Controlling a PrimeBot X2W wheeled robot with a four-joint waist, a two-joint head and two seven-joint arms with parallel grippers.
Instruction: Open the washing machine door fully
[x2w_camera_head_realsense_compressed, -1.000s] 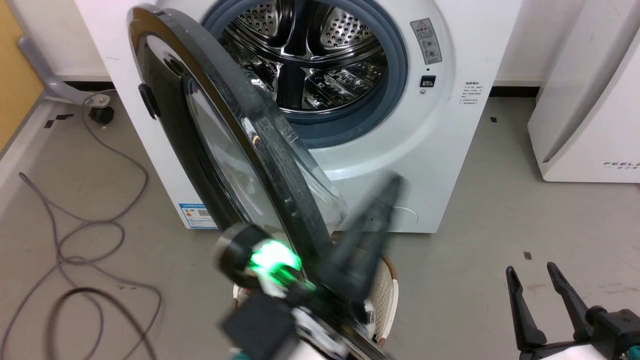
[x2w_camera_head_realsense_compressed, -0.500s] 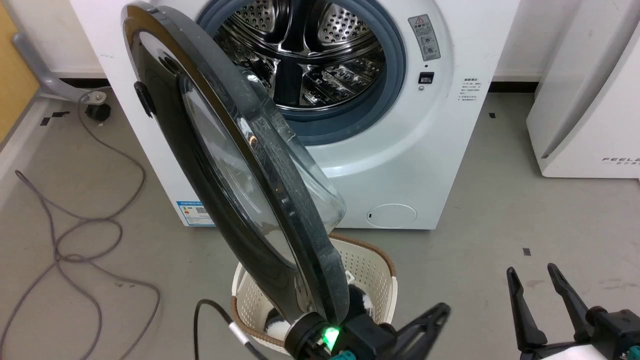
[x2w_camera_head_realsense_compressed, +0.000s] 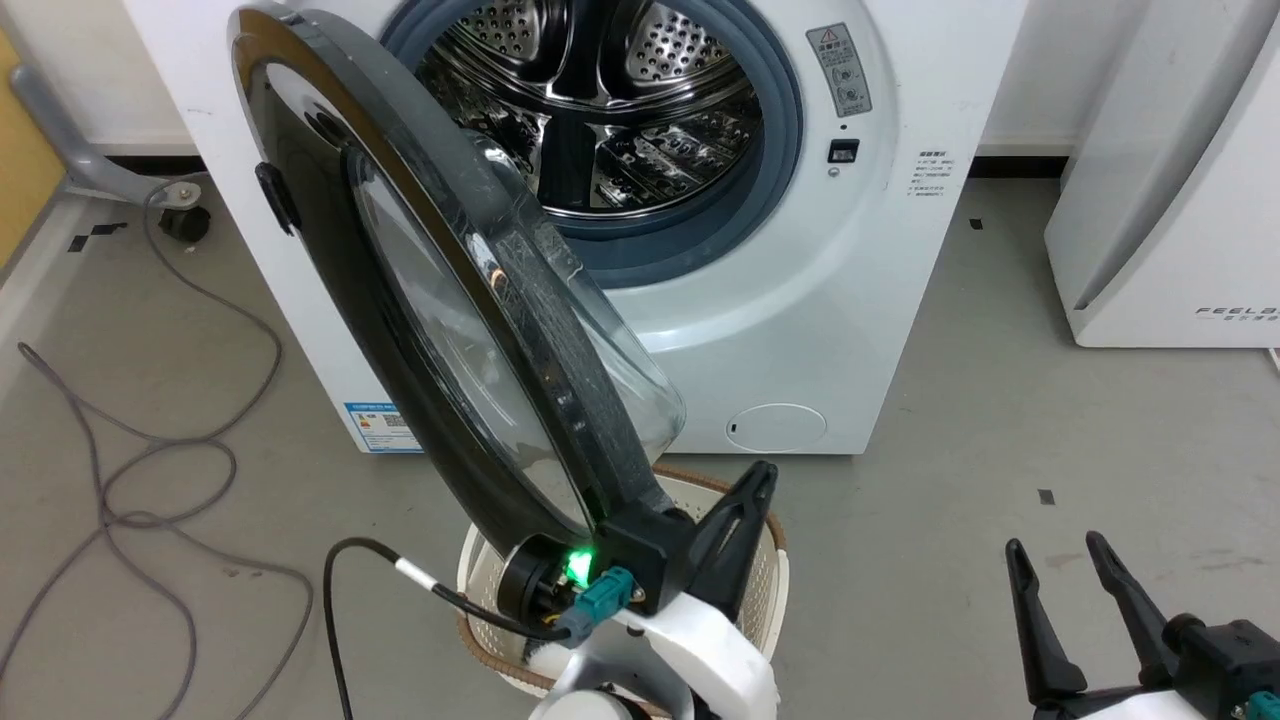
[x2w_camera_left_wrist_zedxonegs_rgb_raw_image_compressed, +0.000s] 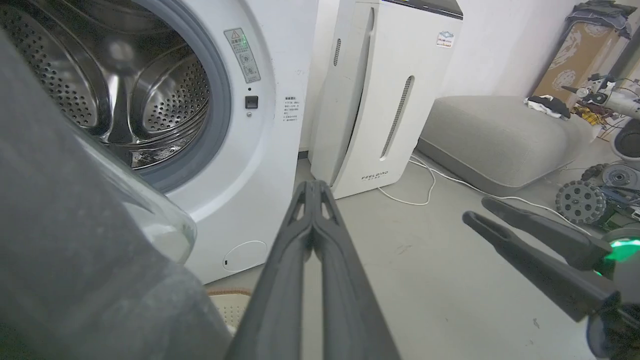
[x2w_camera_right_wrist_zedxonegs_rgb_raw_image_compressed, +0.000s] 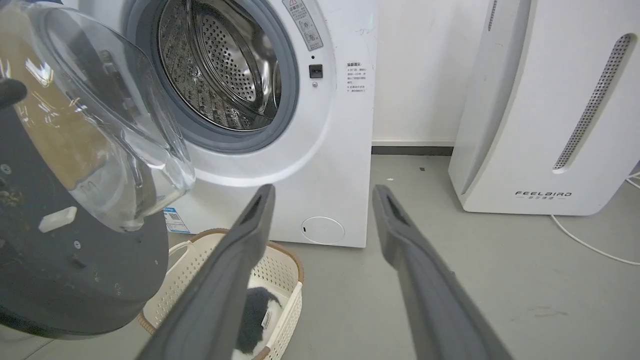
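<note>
Left gripper (x2w_camera_left_wrist_zedxonegs_rgb_raw_image_compressed: 312, 186) has two long, matte dark-grey fingers (x2w_camera_left_wrist_zedxonegs_rgb_raw_image_compressed: 280, 280) that taper to rounded tips, each with a narrow slot near the end. Behind them are a black wrist block (x2w_camera_head_realsense_compressed: 650, 545), a round black housing with a green light (x2w_camera_head_realsense_compressed: 578, 567), a teal connector (x2w_camera_head_realsense_compressed: 607, 598) and a black cable (x2w_camera_head_realsense_compressed: 415, 578) with a white band, all on a glossy white forearm (x2w_camera_head_realsense_compressed: 715, 655). Right gripper (x2w_camera_head_realsense_compressed: 1055, 545) has the same fingers on a black wrist

Glossy black washing machine door (x2w_camera_head_realsense_compressed: 430, 280), white washing machine (x2w_camera_head_realsense_compressed: 860, 300), blue-grey gasket (x2w_camera_head_realsense_compressed: 700, 238), perforated steel drum (x2w_camera_head_realsense_compressed: 620, 100), cream basket (x2w_camera_right_wrist_zedxonegs_rgb_raw_image_compressed: 282, 272)
</note>
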